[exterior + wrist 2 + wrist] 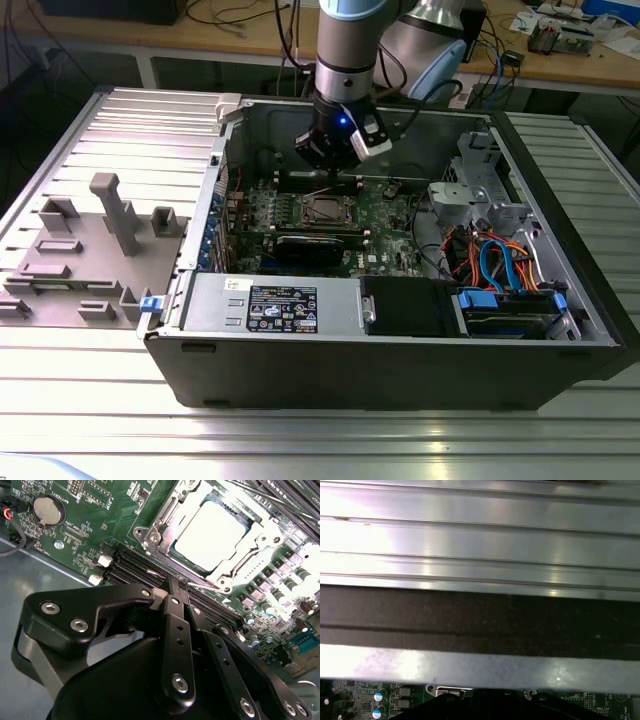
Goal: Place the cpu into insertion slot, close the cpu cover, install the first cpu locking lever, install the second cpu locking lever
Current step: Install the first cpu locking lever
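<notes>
Inside an open computer case (400, 350), the cpu (212, 532) sits in its insertion slot (327, 209) with the cpu cover (250, 555) shut over it. At the cover's twelve o'clock edge, the gripper (179, 587) has its fingers pinched together near a thin locking lever (200, 584); press it down steadily and squarely.

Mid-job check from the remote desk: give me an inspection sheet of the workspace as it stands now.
Surface: ribbed metal table carrying an open computer case.
Job's things: cpu sits in the insertion slot; cpu cover lies closed around it. A thin locking lever runs along the socket edge nearest the gripper.
Clutter: grey fixture tray on the exterior view's left.
Grippers: gripper shut, its tip at the lever; whether it touches cannot be told.
Cables: orange and blue leads inside the case on the exterior view's right.
Surroundings: wooden bench behind, with wires and small parts.
</notes>
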Action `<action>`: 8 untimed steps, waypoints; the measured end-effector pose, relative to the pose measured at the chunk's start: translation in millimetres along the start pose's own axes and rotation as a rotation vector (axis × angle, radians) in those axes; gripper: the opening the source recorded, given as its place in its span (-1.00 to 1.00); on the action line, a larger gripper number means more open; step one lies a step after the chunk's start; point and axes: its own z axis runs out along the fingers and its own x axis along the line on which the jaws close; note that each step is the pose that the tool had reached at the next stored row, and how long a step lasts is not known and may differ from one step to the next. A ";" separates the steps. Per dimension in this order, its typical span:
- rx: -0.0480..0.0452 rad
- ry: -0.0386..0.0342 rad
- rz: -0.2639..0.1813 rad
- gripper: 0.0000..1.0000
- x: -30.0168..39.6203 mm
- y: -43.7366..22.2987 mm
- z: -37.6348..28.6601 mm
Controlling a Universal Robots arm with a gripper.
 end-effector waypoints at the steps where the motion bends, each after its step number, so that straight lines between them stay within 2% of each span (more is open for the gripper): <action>1: -0.0018 0.0002 0.002 -0.79 -0.3 -0.2 0.2; 3: -0.0048 0.0001 0.004 -0.79 -0.8 -0.8 0.5; 8: -0.0049 -0.0003 0.010 -0.79 -1.2 -1.3 3.2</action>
